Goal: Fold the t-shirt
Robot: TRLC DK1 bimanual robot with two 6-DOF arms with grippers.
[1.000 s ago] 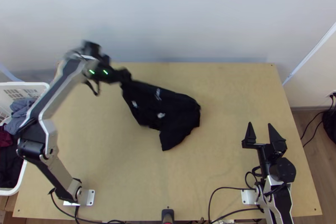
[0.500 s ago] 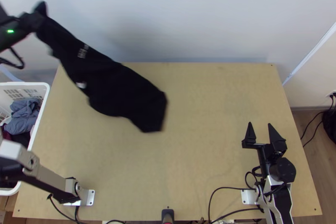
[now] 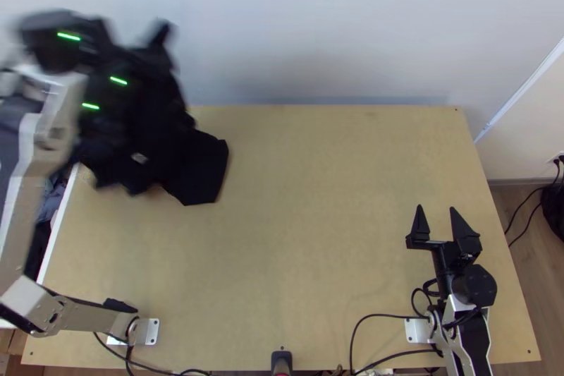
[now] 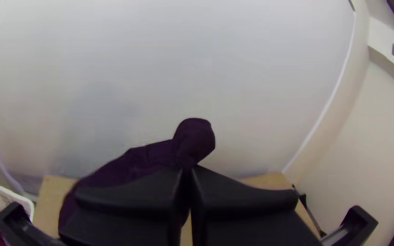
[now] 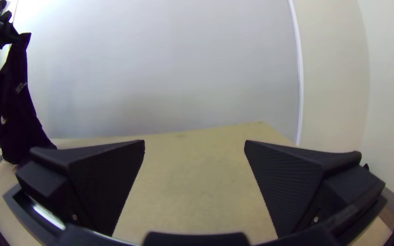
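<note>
**The left arm's flat black fingers (image 4: pixel 242 198) pinch the black cloth t-shirt (image 3: pixel 203 173), aloft at far left; the right arm's flat black fingers (image 5: pixel 106 177) stand wide at near right**

The relation that matters is height and slant. The t-shirt hangs bunched from the left fingers, its long axis steep, running from the pinch down to a loose lower end at the far left of the light wooden bench (image 3: pixel 317 270). Whether that end touches the wood I cannot tell, nor which part of the garment is pinched. A white plastic basket (image 4: pixel 10 195) stands beside the bench on the left.

The left fingers are closed together on the cloth. The right fingers hold nothing and are well apart from it, with most of the bench between.

I judge the folding proper not begun: the cloth must first be laid out. That likely calls for swinging it right and nearer while lowering, loose end leading. Put down too steeply, it could heap, or catch the basket's rim.
</note>
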